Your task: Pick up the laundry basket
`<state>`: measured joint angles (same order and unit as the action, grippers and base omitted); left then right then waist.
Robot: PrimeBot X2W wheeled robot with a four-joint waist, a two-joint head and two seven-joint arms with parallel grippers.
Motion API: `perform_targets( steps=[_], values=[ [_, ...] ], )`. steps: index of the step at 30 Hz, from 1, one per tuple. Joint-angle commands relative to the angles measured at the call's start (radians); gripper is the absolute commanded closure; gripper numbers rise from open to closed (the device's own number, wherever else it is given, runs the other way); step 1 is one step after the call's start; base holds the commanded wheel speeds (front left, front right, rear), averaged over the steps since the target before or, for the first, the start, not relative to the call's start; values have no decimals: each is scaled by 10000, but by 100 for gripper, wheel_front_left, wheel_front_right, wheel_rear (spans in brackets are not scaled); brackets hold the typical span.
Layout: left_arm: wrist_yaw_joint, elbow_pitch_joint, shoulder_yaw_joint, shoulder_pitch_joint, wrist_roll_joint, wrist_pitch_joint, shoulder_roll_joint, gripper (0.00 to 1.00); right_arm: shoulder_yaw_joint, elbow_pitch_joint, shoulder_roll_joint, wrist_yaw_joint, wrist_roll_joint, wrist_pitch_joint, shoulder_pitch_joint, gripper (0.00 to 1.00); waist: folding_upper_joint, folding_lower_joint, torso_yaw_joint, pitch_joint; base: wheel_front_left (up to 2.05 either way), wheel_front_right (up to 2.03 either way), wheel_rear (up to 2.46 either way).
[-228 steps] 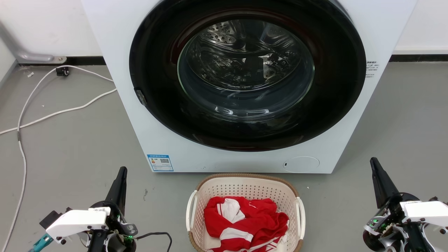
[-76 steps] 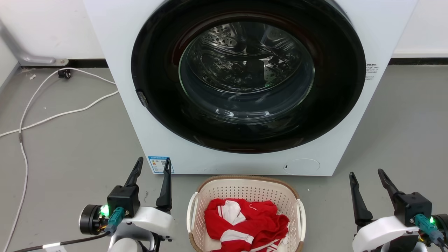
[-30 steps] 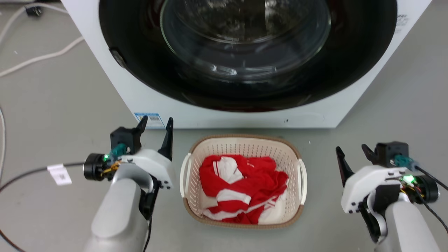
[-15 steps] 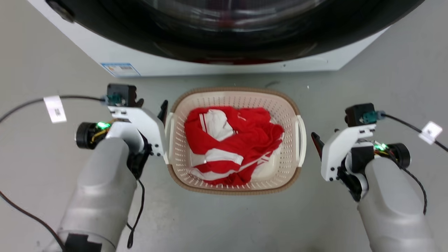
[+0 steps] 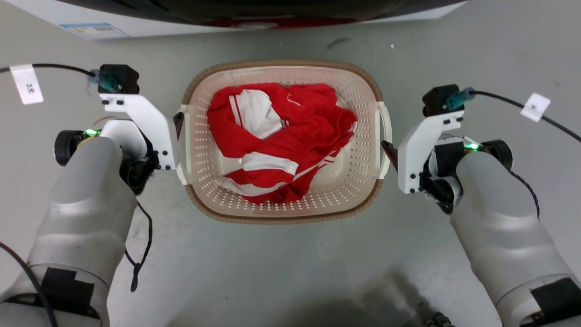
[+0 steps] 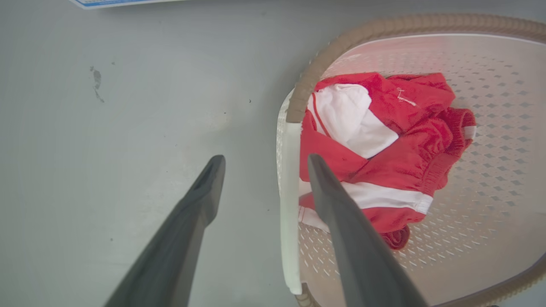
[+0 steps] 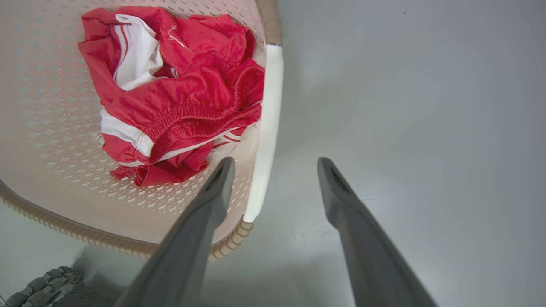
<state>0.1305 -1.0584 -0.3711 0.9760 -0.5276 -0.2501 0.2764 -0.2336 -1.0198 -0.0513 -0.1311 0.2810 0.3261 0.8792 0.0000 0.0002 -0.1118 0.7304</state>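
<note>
Cream-white plastic and a brown woven-look rim mark the laundry basket [image 5: 281, 219], which sits on the grey floor [image 5: 281, 272] just in front of the washing machine [image 5: 136, 29], with a crumpled red-and-white garment [image 5: 277, 136] inside. The robot's left claw [image 6: 265, 158] hangs with its fingers apart astride the left handle [image 6: 289, 204], one finger outside the basket and one over the clothes. The right claw [image 7: 275, 162] mirrors it, apart about the right handle [image 7: 265, 128]. Neither claw grips anything. The step in hand appears to be the final lining-up before the grasp. From the wrist views it is hard to say whether the fingertips are level with the handles or a little above them. The next move likely calls for both claws to settle around the white bars, close firmly, then rise evenly so the basket stays flat and the garment does not spill.
</note>
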Motion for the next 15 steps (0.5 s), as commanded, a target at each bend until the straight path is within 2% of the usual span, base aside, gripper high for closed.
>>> perform_targets(
  steps=[1,15],
  values=[
    [-3,-27,-81,170,-46,-99,59,0,-107,-87,20,7,129,-16,219,0,0,-2,-188,319,0,0,0],
    [-2,-335,-1398,755,-831,-633,487,0,-2334,-798,22,7,2576,24,1225,0,0,-2,-487,1145,0,0,0]
  ],
)
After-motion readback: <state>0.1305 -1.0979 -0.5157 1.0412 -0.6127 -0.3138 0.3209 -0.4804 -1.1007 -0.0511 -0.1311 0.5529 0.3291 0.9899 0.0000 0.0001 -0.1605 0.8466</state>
